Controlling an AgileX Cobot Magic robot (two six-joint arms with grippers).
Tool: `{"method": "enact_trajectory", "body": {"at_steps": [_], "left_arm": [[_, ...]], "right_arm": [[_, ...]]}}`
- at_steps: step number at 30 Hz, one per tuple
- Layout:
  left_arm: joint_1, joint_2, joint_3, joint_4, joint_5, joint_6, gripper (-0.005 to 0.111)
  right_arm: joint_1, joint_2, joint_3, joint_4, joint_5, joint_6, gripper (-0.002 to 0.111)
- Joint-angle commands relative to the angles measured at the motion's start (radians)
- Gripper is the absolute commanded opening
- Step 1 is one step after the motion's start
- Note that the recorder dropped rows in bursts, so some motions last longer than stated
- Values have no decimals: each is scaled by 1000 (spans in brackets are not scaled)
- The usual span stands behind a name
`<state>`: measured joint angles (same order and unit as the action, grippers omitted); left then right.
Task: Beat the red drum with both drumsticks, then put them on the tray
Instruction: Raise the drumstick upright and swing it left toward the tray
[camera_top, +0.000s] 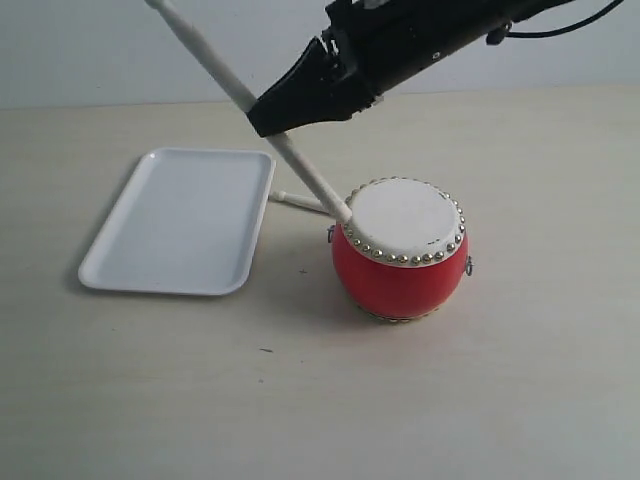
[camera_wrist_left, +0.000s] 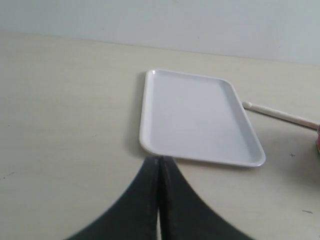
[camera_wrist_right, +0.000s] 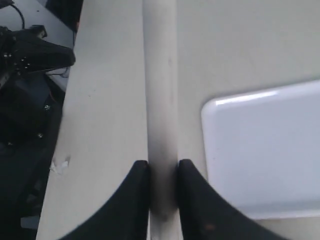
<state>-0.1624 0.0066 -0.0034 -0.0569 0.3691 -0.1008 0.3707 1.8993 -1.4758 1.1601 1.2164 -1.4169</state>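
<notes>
The glossy red barrel drum (camera_top: 398, 272), with an off-white studded head, stands on the pale worktop (camera_top: 300, 400), slightly toward 3 o'clock from the centre of the exterior view. One slim cream wooden drumstick (camera_top: 215, 65) slants down from 11 o'clock. Its tip meets the drumhead's edge at 9 o'clock. The right fingers (camera_top: 290, 100) are clamped on its shaft. The second cream drumstick (camera_top: 298, 202) lies flat at the drum's 10 o'clock, between the drum and the flat white rectangular plastic tray (camera_top: 175, 225), which sits at 9 o'clock. The left fingers (camera_wrist_left: 145, 200) are pressed together, holding nothing.
</notes>
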Motion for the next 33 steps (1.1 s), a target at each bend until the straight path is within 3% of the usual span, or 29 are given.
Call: {"method": "enact_trajectory", "body": {"at_steps": [1,8,16,29,33], "left_arm": [[-6,-7,3,1,-2,-1,0],[-5,-7,3,1,-8,11,0],[-5,-7,3,-10,-148,74,0],[-5,-7,3,-10,-161,74,0],[-5,-7,3,-91,-375,-49,0]], "right_arm": [[2,-21,40,179,-119,-72,0],[2,-15,40,225,-141,-73,0],[2,-17,40,225,-129,-73,0],[2,-17,40,209,-109,-73,0],[2,-17,40,209,-109,-73,0]]}}
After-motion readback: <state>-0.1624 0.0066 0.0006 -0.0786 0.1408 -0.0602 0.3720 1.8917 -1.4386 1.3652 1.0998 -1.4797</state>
